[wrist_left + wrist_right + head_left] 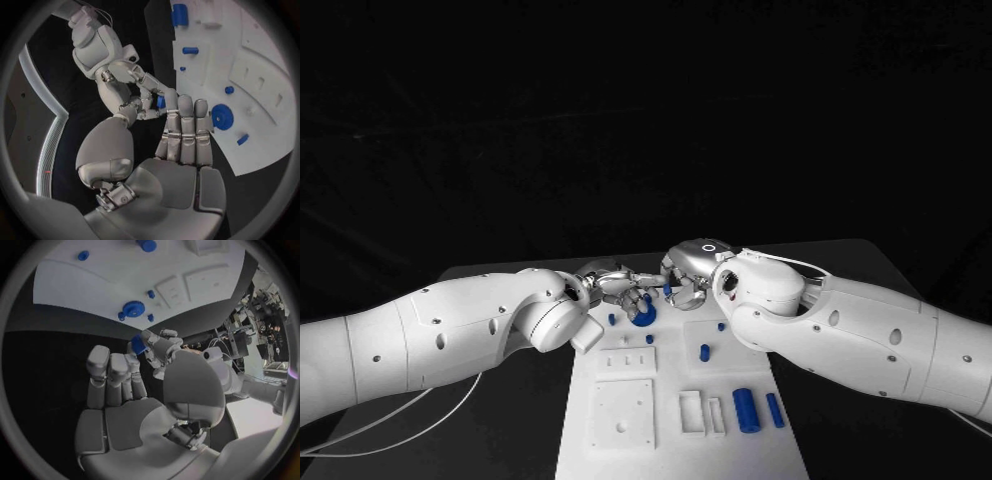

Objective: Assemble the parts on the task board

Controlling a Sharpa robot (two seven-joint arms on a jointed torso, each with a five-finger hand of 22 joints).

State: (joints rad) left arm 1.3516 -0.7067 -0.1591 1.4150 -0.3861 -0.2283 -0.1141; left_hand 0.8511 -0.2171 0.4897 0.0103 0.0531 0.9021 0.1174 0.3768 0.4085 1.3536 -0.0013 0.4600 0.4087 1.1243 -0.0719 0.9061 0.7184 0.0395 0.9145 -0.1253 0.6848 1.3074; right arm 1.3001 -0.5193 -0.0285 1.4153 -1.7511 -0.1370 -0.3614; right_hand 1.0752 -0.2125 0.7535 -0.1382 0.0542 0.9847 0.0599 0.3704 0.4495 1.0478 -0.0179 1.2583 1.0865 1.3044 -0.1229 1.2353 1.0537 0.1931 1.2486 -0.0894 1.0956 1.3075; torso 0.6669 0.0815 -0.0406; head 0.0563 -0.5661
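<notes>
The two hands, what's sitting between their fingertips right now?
A small blue part, pinched where the left hand and right hand meet, above the task board. Both wrist views show it.

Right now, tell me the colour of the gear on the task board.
Blue; the gear shows best in the right wrist view.

I count one task board (678, 455) on my feed. On it sits one blue gear (643, 316). Two long blue cylinders (746, 410) lie side by side near its right edge. I make out at least three small blue pegs (704, 352) scattered over the plate; the smallest dots are hard to tally exactly. One more blue piece (160, 101) sits between two hands, the left hand (610, 288) and the right hand (687, 275).
</notes>
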